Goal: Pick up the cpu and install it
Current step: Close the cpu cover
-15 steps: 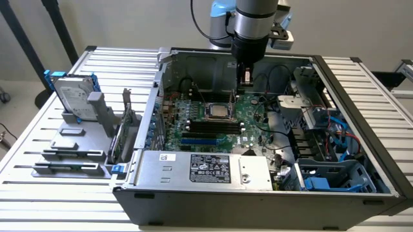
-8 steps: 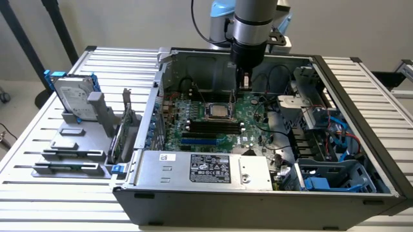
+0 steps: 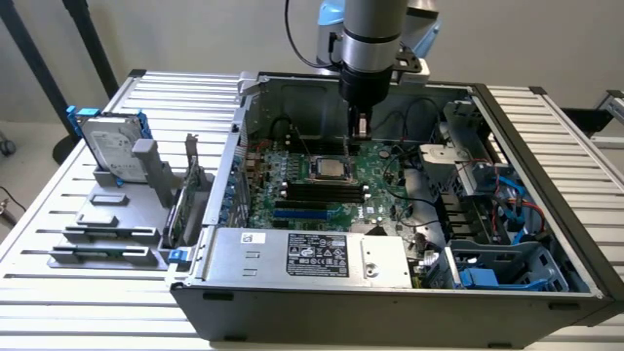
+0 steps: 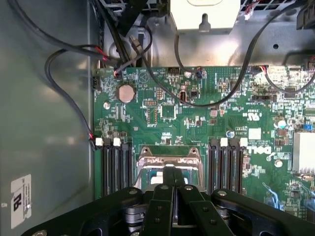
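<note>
Cpu (image 3: 326, 170) lies flat in the socket (image 4: 147, 153) on the motherboard (image 4: 197, 118), just below the claw (image 3: 362, 131), which is clenched on nothing I can see. Light, stiff and thin, probably fragile underneath, it wants gripping by opposite edges, kept level.

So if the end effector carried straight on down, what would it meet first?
Most likely the metal socket frame on the green motherboard, where the silver chip sits; the shut end effector points straight at it. Frame or chip first, I cannot tell.
</note>
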Controlling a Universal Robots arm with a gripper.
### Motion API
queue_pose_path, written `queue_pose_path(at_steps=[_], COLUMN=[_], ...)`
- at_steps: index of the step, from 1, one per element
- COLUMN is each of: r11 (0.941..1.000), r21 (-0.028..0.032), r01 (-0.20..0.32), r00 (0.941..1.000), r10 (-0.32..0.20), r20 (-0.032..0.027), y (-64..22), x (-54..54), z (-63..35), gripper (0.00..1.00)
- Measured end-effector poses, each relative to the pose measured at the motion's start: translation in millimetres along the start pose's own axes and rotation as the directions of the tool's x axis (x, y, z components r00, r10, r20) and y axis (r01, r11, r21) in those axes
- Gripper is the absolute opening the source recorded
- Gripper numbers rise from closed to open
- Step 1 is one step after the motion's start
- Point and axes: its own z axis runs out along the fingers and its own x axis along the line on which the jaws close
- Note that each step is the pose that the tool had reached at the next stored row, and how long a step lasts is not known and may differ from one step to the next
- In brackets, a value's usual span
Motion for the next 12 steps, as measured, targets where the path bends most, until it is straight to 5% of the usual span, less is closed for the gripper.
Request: queue_pose_path(at_steps=[12], r11=[1.0000], r21=[0.0006], r01=[0.000], r00=[1.0000], r10=[0.000], r20=[-0.0013], y=[-30.2], x=[-1.1], z=[0.6], gripper=[0.11])
